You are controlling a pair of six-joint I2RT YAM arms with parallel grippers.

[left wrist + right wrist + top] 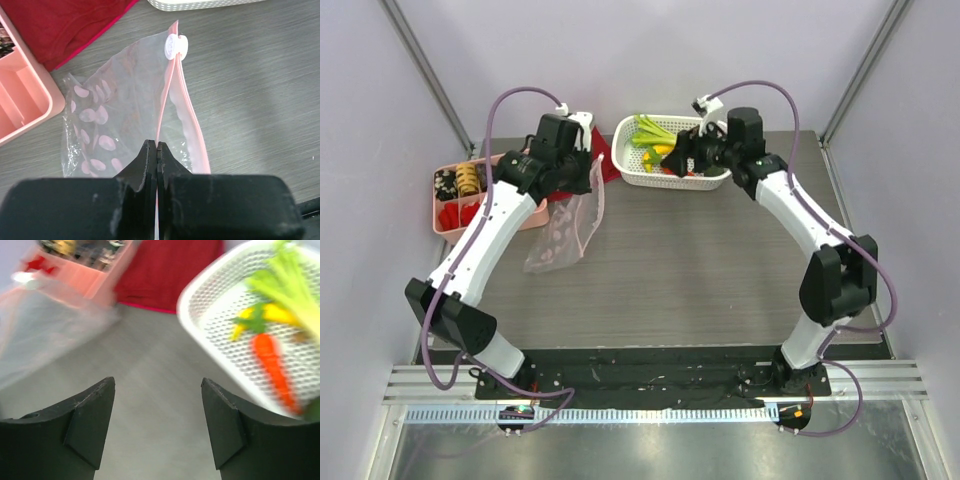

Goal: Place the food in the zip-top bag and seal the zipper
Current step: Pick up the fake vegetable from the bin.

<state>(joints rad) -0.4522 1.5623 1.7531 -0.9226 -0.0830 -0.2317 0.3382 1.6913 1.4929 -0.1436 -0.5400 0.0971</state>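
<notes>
The zip-top bag [563,235] hangs clear with pink dots, its lower end on the table at the left. My left gripper [586,176] is shut on its pink zipper edge; in the left wrist view the jaws [157,146] pinch the zipper strip [170,95], with the white slider [176,46] at the far end. The food lies in the white basket [625,168]: green leek [650,129], yellow banana [663,149]. My right gripper [677,160] is open and empty near the basket. In the blurred right wrist view its jaws [157,382] hang over bare table beside the basket [200,315], which holds the leek [292,275], a yellow piece [277,312] and a red-orange piece [272,365].
A pink tray [442,222] of small bits stands at the far left, also in the left wrist view [30,107]. A red cloth [605,160] lies between the tray and the basket and shows in the left wrist view [65,25]. Walls close in the table.
</notes>
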